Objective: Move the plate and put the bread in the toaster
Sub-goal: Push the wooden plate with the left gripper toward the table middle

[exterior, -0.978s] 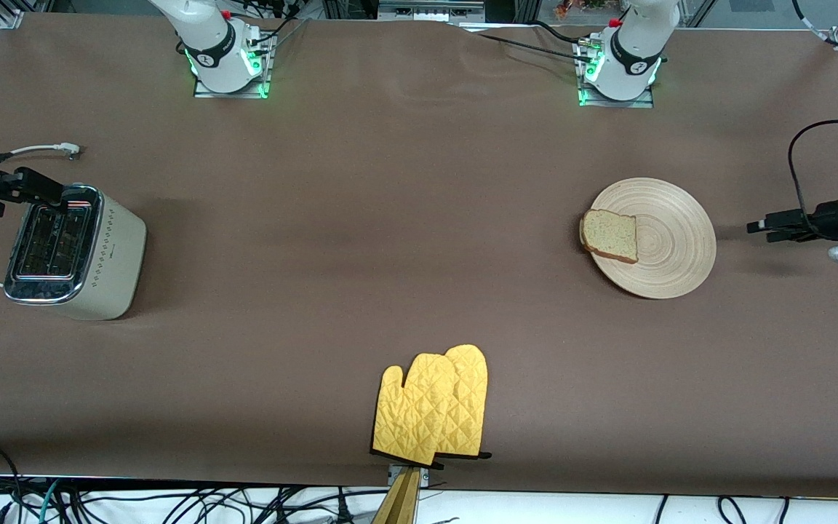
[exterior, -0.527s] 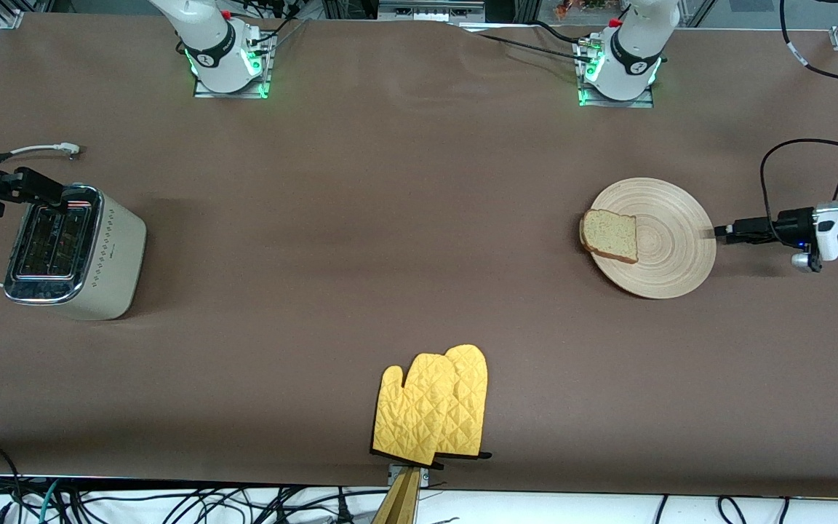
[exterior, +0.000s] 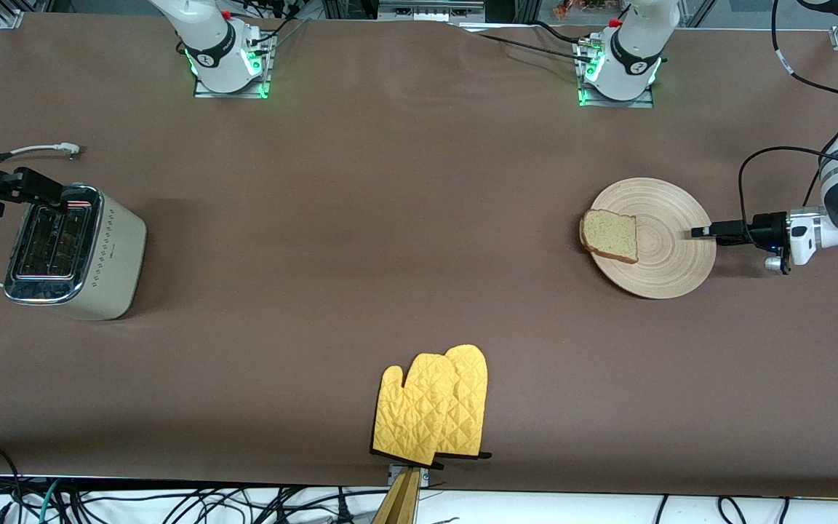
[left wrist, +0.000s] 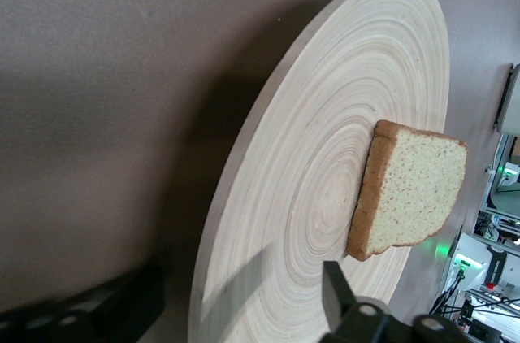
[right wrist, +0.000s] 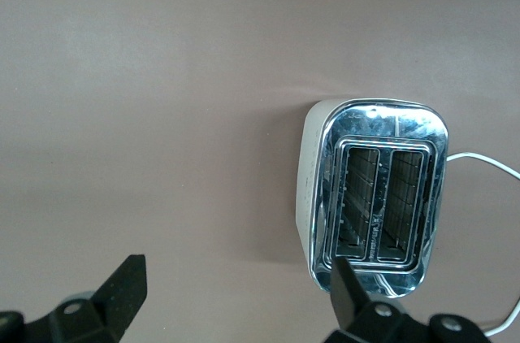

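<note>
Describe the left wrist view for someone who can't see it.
A slice of bread lies on a round wooden plate that rests on a brown table. The open left gripper straddles the plate's rim, one finger above the plate, the other beside it.

Robotics lab bench, not a kitchen. Evidence: two arm bases (exterior: 228,54) w/ green status LEDs bolted to metal plates on a table w/ brown cloth cover (exterior: 390,218); aluminium frame rails at table corners; loose cable tangle (exterior: 172,502) along table edge nearest front cam.
</note>
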Robot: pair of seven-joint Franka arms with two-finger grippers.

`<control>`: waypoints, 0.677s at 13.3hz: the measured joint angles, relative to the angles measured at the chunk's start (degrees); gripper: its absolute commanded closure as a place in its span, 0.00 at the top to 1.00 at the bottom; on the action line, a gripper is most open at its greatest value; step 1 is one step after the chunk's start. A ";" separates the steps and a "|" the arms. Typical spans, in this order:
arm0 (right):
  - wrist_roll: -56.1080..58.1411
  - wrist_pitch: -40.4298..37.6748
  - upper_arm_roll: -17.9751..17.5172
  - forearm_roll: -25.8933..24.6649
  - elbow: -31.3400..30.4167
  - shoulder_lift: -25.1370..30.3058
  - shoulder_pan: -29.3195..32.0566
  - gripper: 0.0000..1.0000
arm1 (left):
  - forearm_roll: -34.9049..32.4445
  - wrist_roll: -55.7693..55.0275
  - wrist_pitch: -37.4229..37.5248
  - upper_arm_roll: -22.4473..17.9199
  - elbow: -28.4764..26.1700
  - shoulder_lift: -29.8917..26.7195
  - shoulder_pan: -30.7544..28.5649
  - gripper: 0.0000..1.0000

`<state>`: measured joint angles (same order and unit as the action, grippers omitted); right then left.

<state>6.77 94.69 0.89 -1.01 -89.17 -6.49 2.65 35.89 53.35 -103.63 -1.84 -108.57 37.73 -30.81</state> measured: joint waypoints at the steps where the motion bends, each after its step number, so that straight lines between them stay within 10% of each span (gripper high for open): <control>1: 0.00 0.00 0.00 0.00 0.00 0.00 0.00 1.00 | 0.00 1.50 0.00 0.01 -0.02 0.23 0.04 0.27; 9: 0.00 0.00 0.03 0.00 0.00 0.00 0.07 1.00 | 0.24 4.30 1.13 0.25 0.09 0.89 0.18 0.00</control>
<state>6.77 94.69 0.92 -1.01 -89.17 -6.49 2.72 36.13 57.66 -102.50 -1.60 -108.48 38.63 -30.63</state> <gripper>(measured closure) 0.000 0.833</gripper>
